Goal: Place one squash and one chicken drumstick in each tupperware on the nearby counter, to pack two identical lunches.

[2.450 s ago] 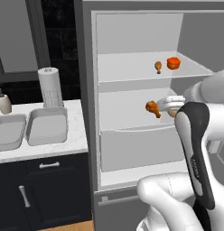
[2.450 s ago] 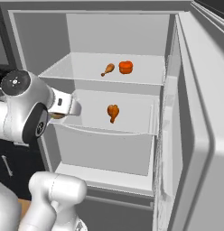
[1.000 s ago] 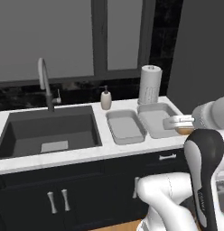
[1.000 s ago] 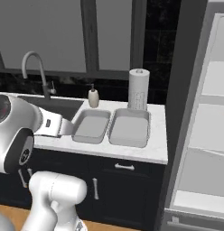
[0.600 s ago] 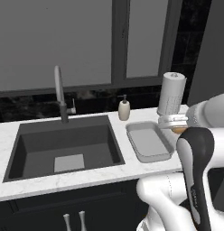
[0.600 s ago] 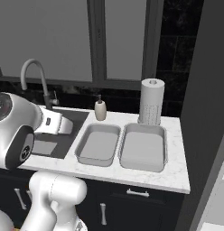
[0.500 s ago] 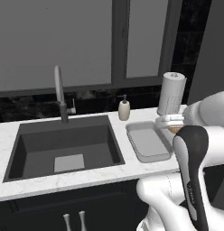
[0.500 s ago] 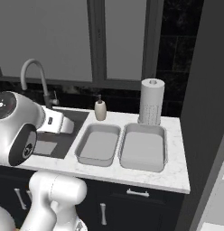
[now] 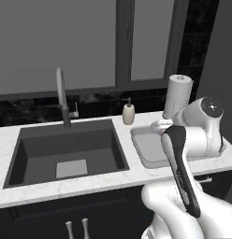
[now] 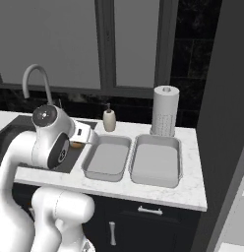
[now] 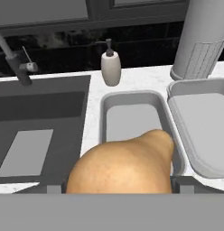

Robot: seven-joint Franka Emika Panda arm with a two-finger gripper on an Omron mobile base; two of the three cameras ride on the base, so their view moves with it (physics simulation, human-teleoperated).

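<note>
Now we see the base parked at the same spot by the counter [image 10: 190, 194] as 0.5 s ago, when the arm's upper body sat lower and further right in the left base view; the fridge from 2.5 s ago is out of frame. Our gripper [image 10: 80, 139] hovers over the near end of the left one of the 2 tupperware trays, the left tray [image 10: 108, 158] and the right tray [image 10: 156, 160], which sit side by side, touching or nearly so. In the hand view a tan squash [image 11: 123, 164] sits between the finger tips with the jaws spread wide around it, held above the near end of the left tray. Behind stand a soap dispenser [image 10: 109, 119] and a paper towel roll [image 10: 164, 111]; the dark sink [image 9: 66, 151] lies left.
</note>
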